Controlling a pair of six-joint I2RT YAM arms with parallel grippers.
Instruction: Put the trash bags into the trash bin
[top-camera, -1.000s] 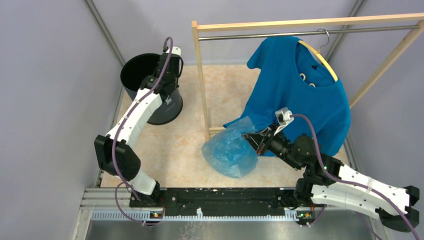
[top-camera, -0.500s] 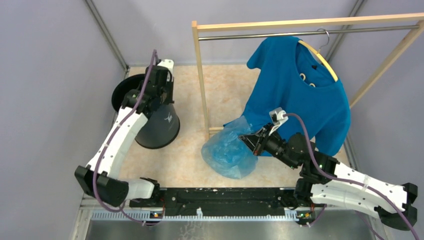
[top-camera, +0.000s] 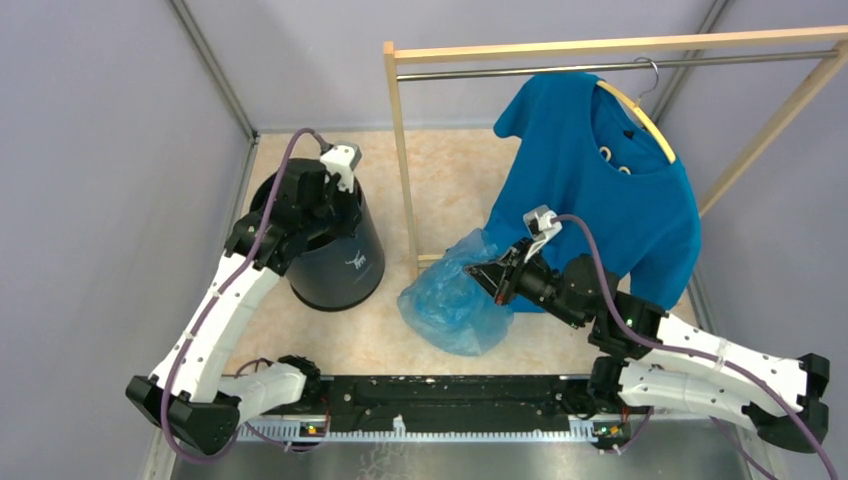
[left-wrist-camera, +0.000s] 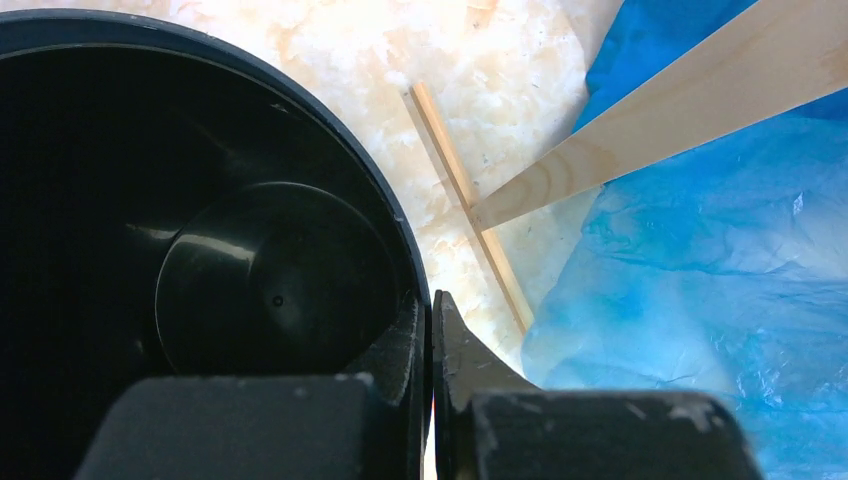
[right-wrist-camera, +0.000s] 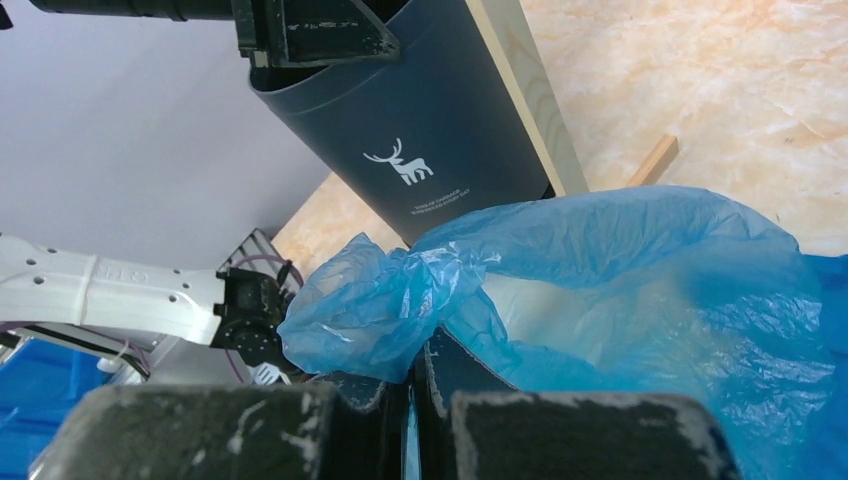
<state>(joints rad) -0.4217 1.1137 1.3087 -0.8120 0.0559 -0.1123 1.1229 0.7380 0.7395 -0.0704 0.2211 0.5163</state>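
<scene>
Part of the trash bin (left-wrist-camera: 270, 290) hidden by the left arm

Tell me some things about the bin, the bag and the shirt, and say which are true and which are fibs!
1. The bin has nothing inside. True.
2. The blue bag is already in the bin. False: it is outside the bin, near the rack, pinched by the right gripper.
3. The left gripper is shut on the bin's rim. True.
4. The shirt lies crumpled on the floor. False: it hangs from a hanger on the rack.
</scene>
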